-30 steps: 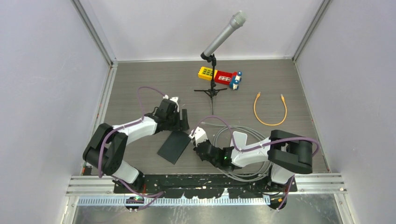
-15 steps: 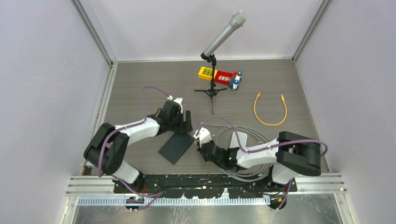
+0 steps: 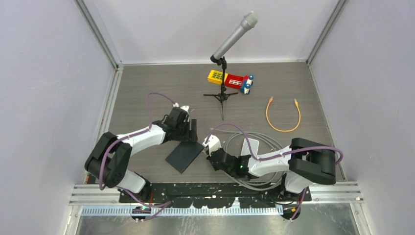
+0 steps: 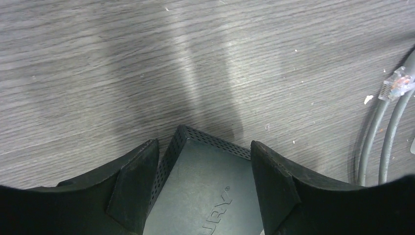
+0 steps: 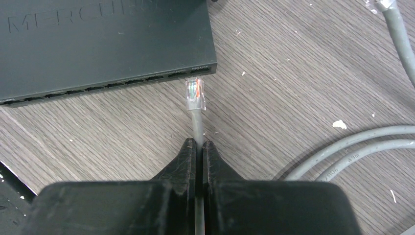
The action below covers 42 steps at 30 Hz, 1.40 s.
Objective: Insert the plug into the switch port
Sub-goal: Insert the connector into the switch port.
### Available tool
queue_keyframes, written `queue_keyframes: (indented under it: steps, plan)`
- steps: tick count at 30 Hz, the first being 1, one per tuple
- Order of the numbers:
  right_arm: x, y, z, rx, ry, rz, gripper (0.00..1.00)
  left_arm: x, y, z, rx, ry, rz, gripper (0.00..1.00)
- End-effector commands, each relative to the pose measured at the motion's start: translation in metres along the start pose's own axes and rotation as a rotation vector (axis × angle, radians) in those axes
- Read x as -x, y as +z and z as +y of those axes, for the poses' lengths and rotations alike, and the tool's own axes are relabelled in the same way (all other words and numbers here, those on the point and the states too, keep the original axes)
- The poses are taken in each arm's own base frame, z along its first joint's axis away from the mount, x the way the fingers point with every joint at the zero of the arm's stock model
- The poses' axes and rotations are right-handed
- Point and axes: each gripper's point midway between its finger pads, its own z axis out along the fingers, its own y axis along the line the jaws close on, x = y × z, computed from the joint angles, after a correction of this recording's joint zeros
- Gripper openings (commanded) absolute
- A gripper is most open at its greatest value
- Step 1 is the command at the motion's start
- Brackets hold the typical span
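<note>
Item 1: black flat network switch (image 5: 98, 44), perforated sides, lying flat on the grey wood-grain table top (image 5: 303, 68). Its row of ports (image 5: 112, 85) faces the right jaws. Every port in view is vacant.

Item 2: clear moulded plug (image 5: 195, 94) on a grey round cable (image 5: 197, 125). It projects straight ahead of the right jaws. Its tip sits just short of the port face, roughly in line with the port nearest the switch's corner. It is near the port but neither touching nor entered.

Item 3: right gripper (image 5: 199, 146). The jaws are closed on the grey round cable just behind the plug, with only the cable between them.

Item 4: left gripper (image 4: 203, 147). The jaws stand wide apart, one on each side of the switch's far corner. The corner lies between them and close to both, with no hold on it evident.

Status, as judged: the plug is in hand and lined up with a port, so pick-up and approach count as done. The insertion itself is not yet done. What is left appears to be a short straight push ahead of the right jaws until the plug seats. The switch would likely need steadying between the left jaws so it does not slide away.
</note>
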Motion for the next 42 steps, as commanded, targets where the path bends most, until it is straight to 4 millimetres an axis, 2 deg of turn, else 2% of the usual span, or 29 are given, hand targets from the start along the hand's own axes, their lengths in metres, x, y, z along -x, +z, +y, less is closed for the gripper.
queue_keyframes:
  steps: [1,7,13,31,38,42]
  plan:
    - [0.010,0.004,0.009,0.023,0.048,-0.037,0.00,-0.025,0.003,-0.007,-0.042,0.039,0.077,0.70]
    - [0.011,0.005,0.017,0.063,0.051,-0.027,0.00,-0.029,0.005,-0.003,-0.024,0.039,0.079,0.69]
    - [0.012,0.005,0.017,0.063,0.055,-0.036,0.00,-0.027,0.006,-0.001,-0.011,0.038,0.078,0.70]
    - [0.044,0.009,0.021,0.042,0.038,-0.105,0.00,-0.029,0.007,-0.003,-0.022,0.040,0.084,0.70]
    - [0.040,0.014,0.013,-0.005,0.048,-0.110,0.00,-0.030,0.007,-0.005,-0.034,0.042,0.086,0.69]
    - [0.040,0.023,0.018,-0.004,0.044,-0.105,0.01,-0.030,0.007,-0.006,-0.039,0.044,0.089,0.69]
